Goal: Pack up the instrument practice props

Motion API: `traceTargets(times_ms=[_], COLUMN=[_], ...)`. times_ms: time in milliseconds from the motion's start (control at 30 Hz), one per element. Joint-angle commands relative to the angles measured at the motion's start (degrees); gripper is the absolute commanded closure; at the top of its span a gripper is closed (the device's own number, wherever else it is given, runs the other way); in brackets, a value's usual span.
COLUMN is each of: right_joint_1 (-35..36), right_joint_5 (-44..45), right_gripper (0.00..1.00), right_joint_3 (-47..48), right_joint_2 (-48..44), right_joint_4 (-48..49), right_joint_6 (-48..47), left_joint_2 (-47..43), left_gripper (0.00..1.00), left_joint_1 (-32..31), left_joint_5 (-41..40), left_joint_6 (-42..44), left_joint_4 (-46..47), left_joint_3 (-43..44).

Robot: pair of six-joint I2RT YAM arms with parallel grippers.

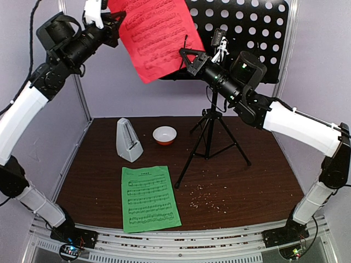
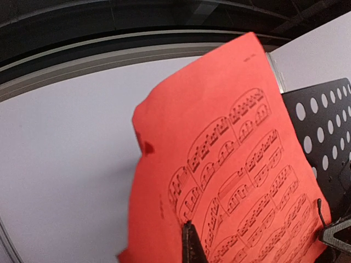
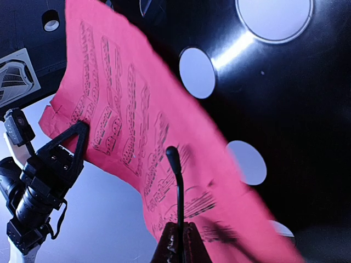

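Observation:
The red sheet-music page hangs in front of the black perforated desk of the tripod music stand. My left gripper is shut on the page's upper left edge; one dark finger lies on the paper in the left wrist view. My right gripper is shut on a thin black holder wire at the desk's lower edge, in front of the red page. The white metronome and the green page rest on the table.
A small white-and-orange bowl sits beside the metronome, left of the tripod legs. Crumbs are scattered on the brown table near the front right. White walls close in the sides and back.

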Motion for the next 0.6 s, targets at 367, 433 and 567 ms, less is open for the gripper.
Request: traceTargets(times_ms=[367, 433, 567], right_joint_1=[-0.45, -0.41, -0.44], right_joint_5=[-0.97, -2.08, -3.80], right_gripper=[0.84, 0.79, 0.70], right_joint_3=[-1.29, -1.29, -2.05], right_joint_2=[-0.43, -0.69, -2.05], right_joint_4=[-0.66, -0.60, -0.89], right_joint_6=[1.36, 1.54, 1.51], left_joint_2=[-13.38, -15.51, -22.45], left_gripper=[1.00, 1.00, 1.00], left_joint_1=[15.68, 15.79, 16.05], left_joint_5=[-2.74, -5.75, -9.93], left_joint_6=[-5.17, -4.86, -4.58], left_joint_4=[-12.84, -13.19, -12.17], left_joint_3=[-12.79, -16.21, -25.54])
